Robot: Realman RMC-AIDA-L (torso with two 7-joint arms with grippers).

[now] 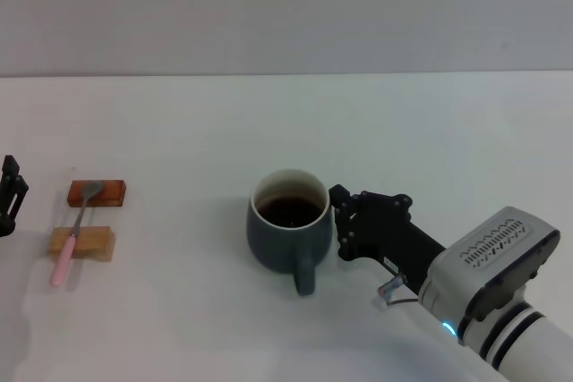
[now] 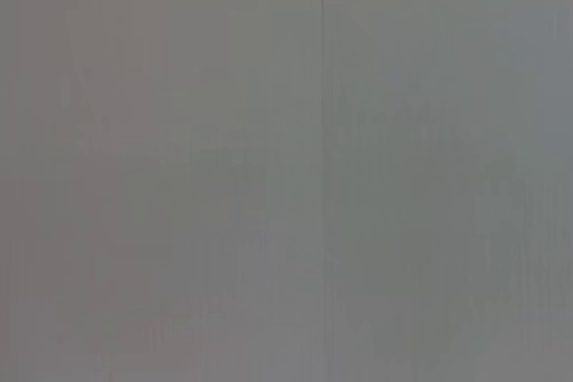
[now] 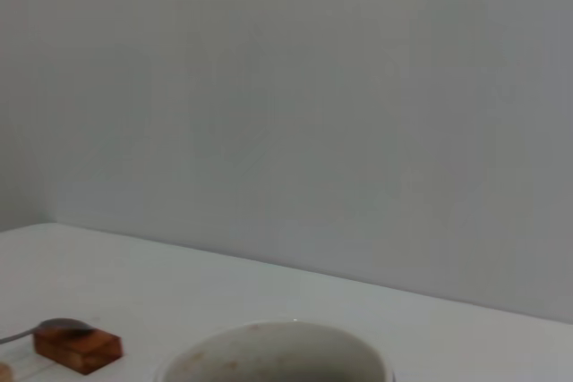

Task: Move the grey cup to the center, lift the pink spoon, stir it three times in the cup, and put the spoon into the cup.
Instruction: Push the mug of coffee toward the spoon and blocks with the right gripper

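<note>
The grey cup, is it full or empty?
Not empty. The grey cup stands upright with dark brown liquid inside, its level a little below the pale rim. The pink spoon isn't in it.

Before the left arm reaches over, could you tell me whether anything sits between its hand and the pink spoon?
Nothing visible does. The left hand is at the table's left edge, and only bare table lies between it and the spoon, which rests across two wooden blocks. The mug stands well off to the right.

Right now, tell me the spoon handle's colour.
Pale pink; the pink spoon shows best in the head view, lying across two wooden blocks.
</note>
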